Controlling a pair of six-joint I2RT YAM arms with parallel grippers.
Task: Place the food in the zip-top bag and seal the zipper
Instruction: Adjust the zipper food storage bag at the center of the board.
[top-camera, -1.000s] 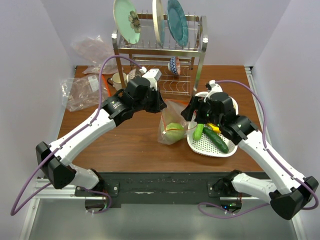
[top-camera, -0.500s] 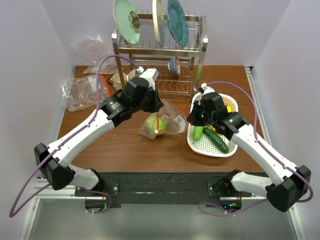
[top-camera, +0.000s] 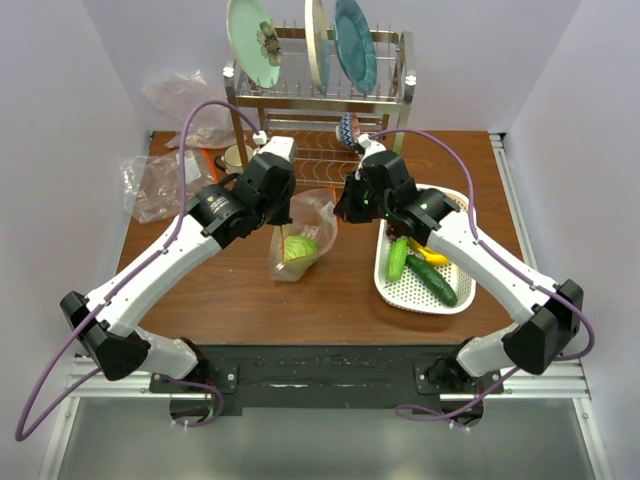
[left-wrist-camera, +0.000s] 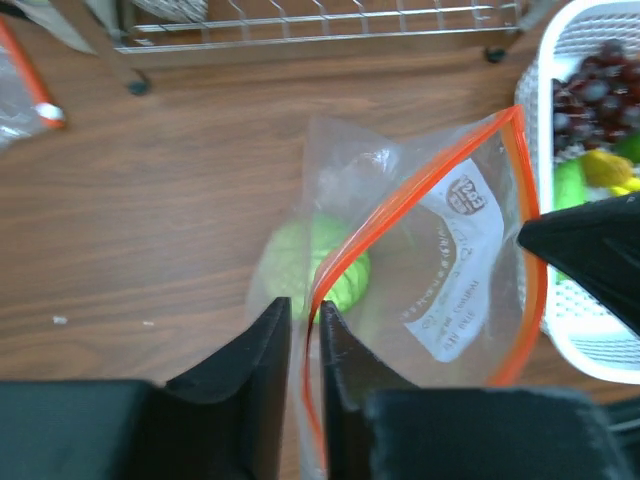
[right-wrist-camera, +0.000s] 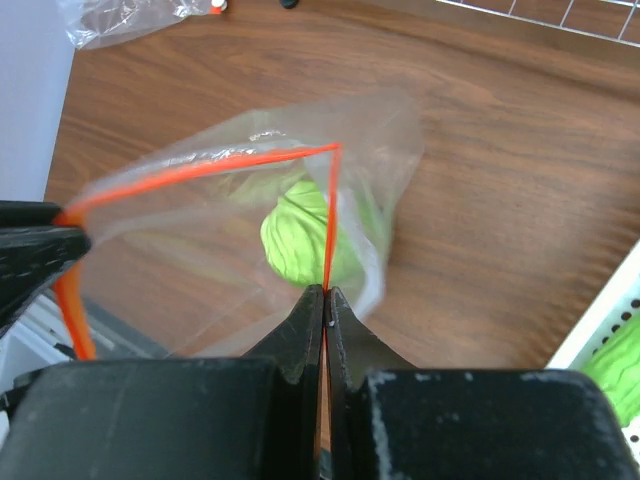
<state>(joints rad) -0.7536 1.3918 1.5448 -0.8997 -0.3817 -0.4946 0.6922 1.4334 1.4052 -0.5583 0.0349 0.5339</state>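
Observation:
The zip-top bag (top-camera: 300, 232) hangs between both arms with its mouth spread open. A green cabbage (top-camera: 301, 247) lies inside it. My right gripper (right-wrist-camera: 325, 292) is shut on the orange-red zipper (right-wrist-camera: 331, 210) at the bag's right edge, above the cabbage (right-wrist-camera: 295, 240). My left gripper (left-wrist-camera: 303, 305) stands slightly open. The zipper (left-wrist-camera: 400, 190) runs through its narrow gap, against the right finger. Cucumbers (top-camera: 432, 280), a banana (top-camera: 428, 252) and grapes (left-wrist-camera: 590, 95) lie in the white basket (top-camera: 430, 302) to the right.
A metal dish rack (top-camera: 320, 100) with plates stands at the back. Other crumpled clear bags (top-camera: 165, 180) lie at the back left. The basket's rim (left-wrist-camera: 535, 110) sits close to the bag's right side.
My right gripper left the basket, moved left to the bag's mouth and shut on the zipper. My left jaws have parted a little. The bag's mouth now stands spread open.

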